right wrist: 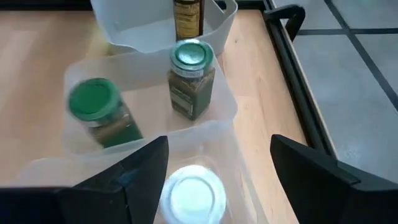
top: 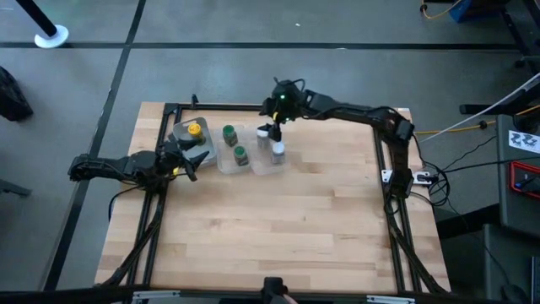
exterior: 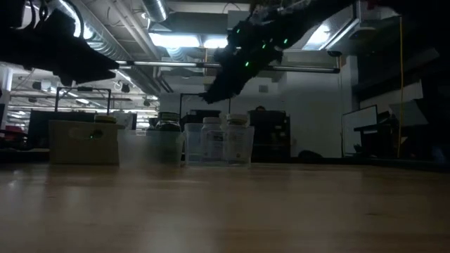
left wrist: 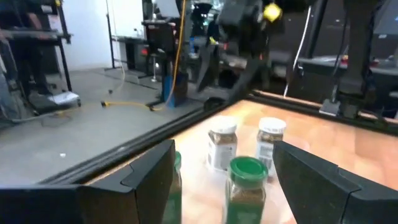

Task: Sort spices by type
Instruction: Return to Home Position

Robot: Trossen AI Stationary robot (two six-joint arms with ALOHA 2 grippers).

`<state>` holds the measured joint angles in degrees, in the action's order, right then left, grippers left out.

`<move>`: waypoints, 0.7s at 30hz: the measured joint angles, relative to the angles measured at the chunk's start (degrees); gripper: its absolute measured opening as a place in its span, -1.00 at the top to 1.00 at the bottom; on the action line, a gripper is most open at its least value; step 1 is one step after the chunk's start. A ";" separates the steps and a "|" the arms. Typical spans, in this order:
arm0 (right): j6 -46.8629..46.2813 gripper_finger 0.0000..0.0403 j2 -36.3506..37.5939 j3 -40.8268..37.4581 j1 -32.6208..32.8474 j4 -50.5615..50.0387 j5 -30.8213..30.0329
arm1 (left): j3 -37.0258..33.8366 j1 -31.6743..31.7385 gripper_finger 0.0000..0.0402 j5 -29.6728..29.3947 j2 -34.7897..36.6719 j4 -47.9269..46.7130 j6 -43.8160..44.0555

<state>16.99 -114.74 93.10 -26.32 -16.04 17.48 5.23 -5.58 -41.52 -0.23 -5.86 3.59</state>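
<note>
R gripper (right wrist: 217, 163) hangs over right clear bin (top: 263, 167), fingers apart, empty; white-lidded jar (right wrist: 193, 194) stands directly below. L gripper (top: 192, 157) also apart, empty, beside gray bin (top: 180, 135) w/ yellow-lidded jar (top: 195, 129). Two green-lidded jars (right wrist: 189, 78) in middle clear bin (top: 224, 162). We judge jars light, rigid, slick-sided: pinch across body, just under lid. Glass vs plastic we can't tell, so no hard squeeze.

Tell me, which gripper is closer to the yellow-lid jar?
Left. The left gripper is just beside the yellow-lid jar; the right gripper hovers farther off, above the white-lid jars.
</note>
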 joint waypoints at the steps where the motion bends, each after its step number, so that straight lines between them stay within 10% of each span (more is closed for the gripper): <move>1: 0.01 -0.40 1.09 0.00 -0.08 -1.24 -0.01 | 0.00 0.00 -0.27 0.20 -0.02 -0.45 0.61; 11: -0.02 -0.40 12.44 -3.45 -0.79 -11.04 1.52 | 0.00 0.00 -0.27 3.84 0.00 -1.76 2.67; 21: -9.52 -0.40 30.64 -30.79 -0.73 3.80 -4.41 | -0.02 0.00 -0.27 4.18 -0.01 -1.69 2.61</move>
<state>7.47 -84.10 62.31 -27.05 -12.24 13.07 5.21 -5.58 -37.33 -0.24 -7.55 6.20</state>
